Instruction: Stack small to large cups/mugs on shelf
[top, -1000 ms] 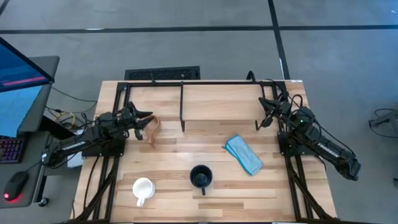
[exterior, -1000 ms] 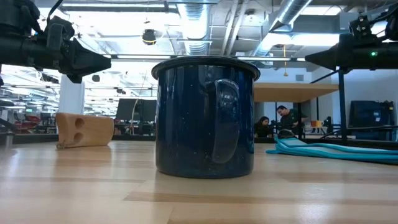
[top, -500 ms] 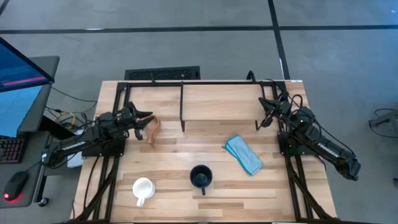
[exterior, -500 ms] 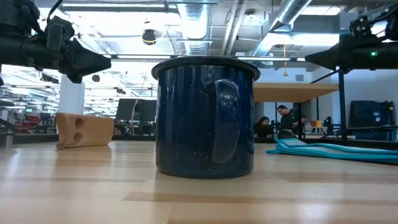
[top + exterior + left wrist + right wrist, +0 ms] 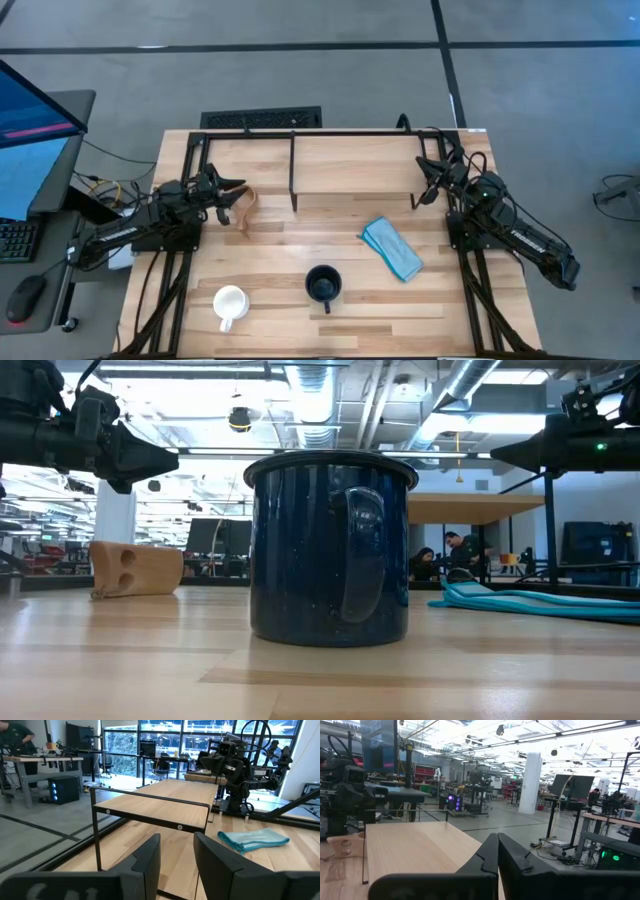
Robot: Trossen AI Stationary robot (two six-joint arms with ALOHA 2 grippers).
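Note:
The dark navy mug (image 5: 322, 285) stands upright at the table's near middle and fills the low view (image 5: 330, 550). The white mug (image 5: 230, 303) stands to its left. The tan-brown mug (image 5: 243, 208) lies at the left, in front of the shelf (image 5: 330, 165), a black bar rack with a light wood board at the far edge. My left gripper (image 5: 236, 187) is open and empty, held above the table just beside the tan mug (image 5: 135, 568). My right gripper (image 5: 428, 185) is shut and empty by the shelf's right end.
A light blue cloth (image 5: 392, 248) lies right of centre between the shelf and the navy mug. The shelf's board (image 5: 165, 807) is bare on top. People sit in the room beyond the table (image 5: 450, 555).

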